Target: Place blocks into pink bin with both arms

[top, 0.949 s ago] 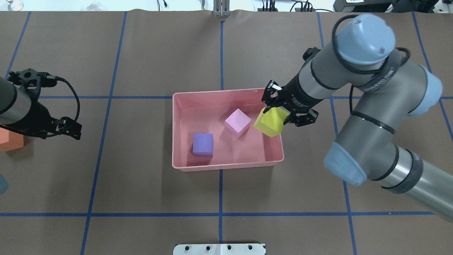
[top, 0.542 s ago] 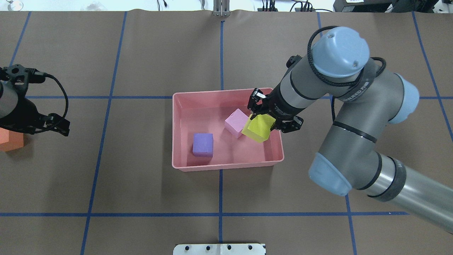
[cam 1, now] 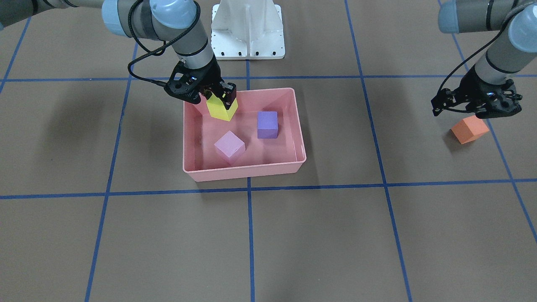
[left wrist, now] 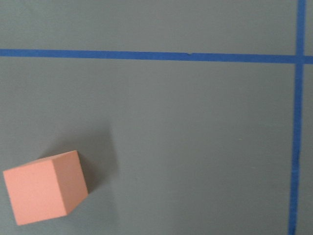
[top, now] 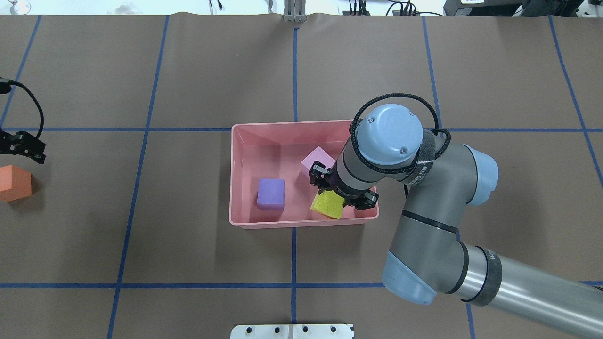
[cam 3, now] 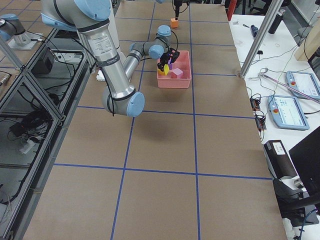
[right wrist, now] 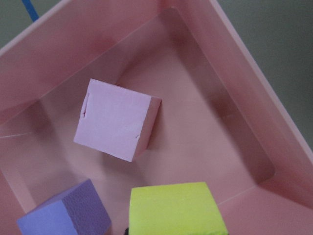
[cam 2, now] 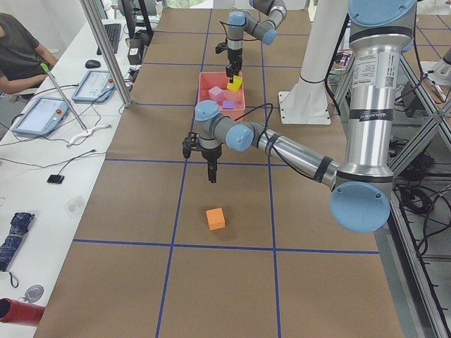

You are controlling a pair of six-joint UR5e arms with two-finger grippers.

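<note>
The pink bin (top: 292,124) (cam 1: 243,173) sits mid-table and holds the purple block (top: 271,193) (cam 1: 267,124) and the light pink block (top: 315,159) (cam 1: 229,146). My right gripper (top: 340,197) (cam 1: 218,97) is shut on the yellow block (top: 327,206) (cam 1: 222,109). It holds the block tilted, inside the bin near its robot-side right corner. The right wrist view shows the yellow (right wrist: 176,208), pink (right wrist: 117,120) and purple (right wrist: 68,213) blocks. My left gripper (cam 1: 479,110) (top: 21,146) is open and empty above the orange block (cam 1: 470,129) (top: 14,182) (left wrist: 44,188), which lies on the table.
The white base pedestal (cam 1: 247,29) (top: 292,331) stands at the robot's edge of the table. Blue tape lines grid the brown table cover. A side desk with tablets and a seated person (cam 2: 17,56) runs along the far edge.
My right arm has swung the yellow block from the bin's right rim to its robot-side right corner. My left arm has moved left, uncovering the orange block.
</note>
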